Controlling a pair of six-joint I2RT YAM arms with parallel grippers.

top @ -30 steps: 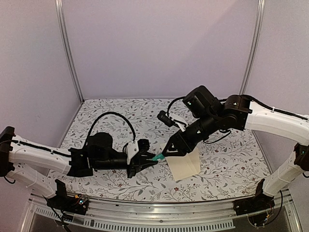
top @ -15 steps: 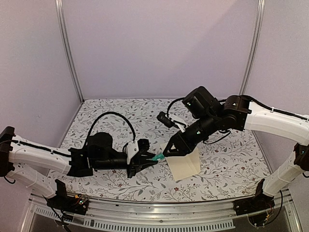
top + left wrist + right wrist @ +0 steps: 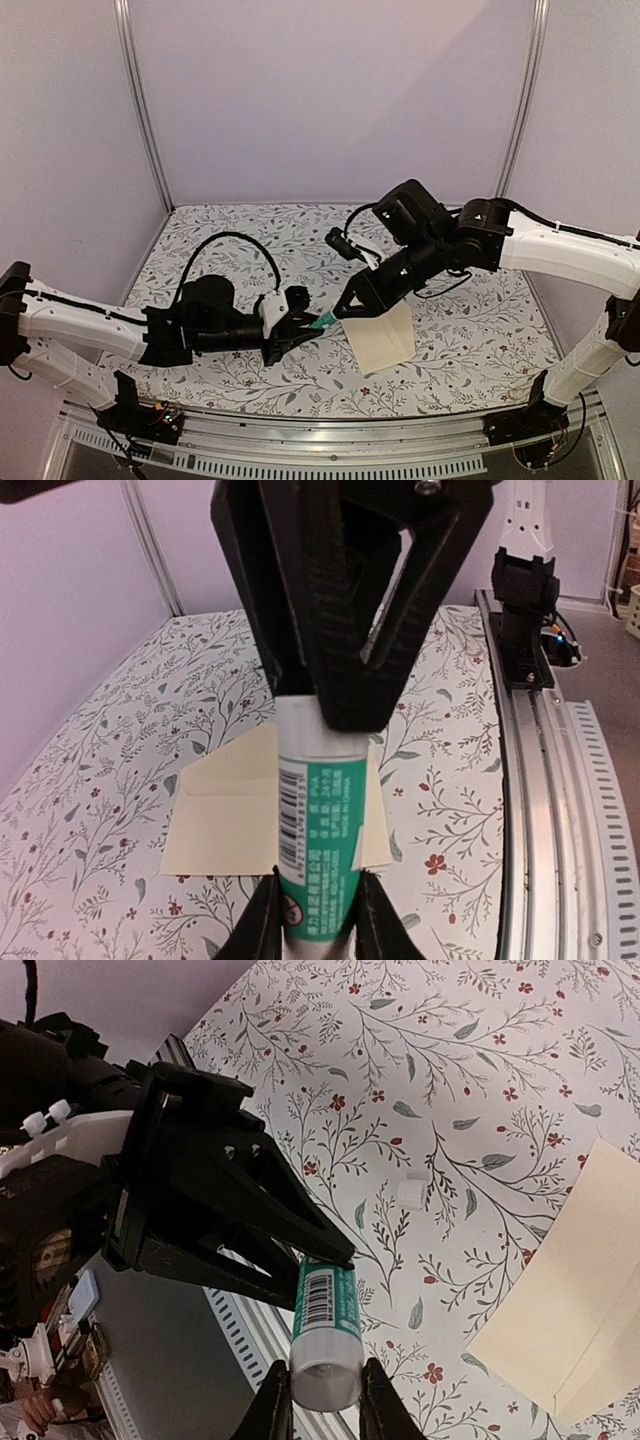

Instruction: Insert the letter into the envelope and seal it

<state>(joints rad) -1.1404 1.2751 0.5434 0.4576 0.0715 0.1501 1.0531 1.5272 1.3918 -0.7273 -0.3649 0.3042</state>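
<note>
A green and white glue stick (image 3: 325, 321) hangs over the table between both arms. My left gripper (image 3: 308, 327) is shut on its green body (image 3: 318, 820); in the left wrist view that gripper (image 3: 318, 908) has a finger on each side of the tube. My right gripper (image 3: 342, 311) meets it from the other side, and in the right wrist view this gripper (image 3: 325, 1390) presses both fingers against the stick's white end (image 3: 326, 1370). The cream envelope (image 3: 381, 340) lies flat below and to the right of the stick, in the top external view. The letter is out of view.
A small white cap (image 3: 411, 1193) lies on the floral table cover beyond the stick. The metal rail (image 3: 560, 780) runs along the table's near edge. Upright frame posts (image 3: 140, 110) stand at the back corners.
My right gripper has narrowed its jaws onto the white end of the glue stick and shifted slightly left. The left gripper and envelope have stayed put.
</note>
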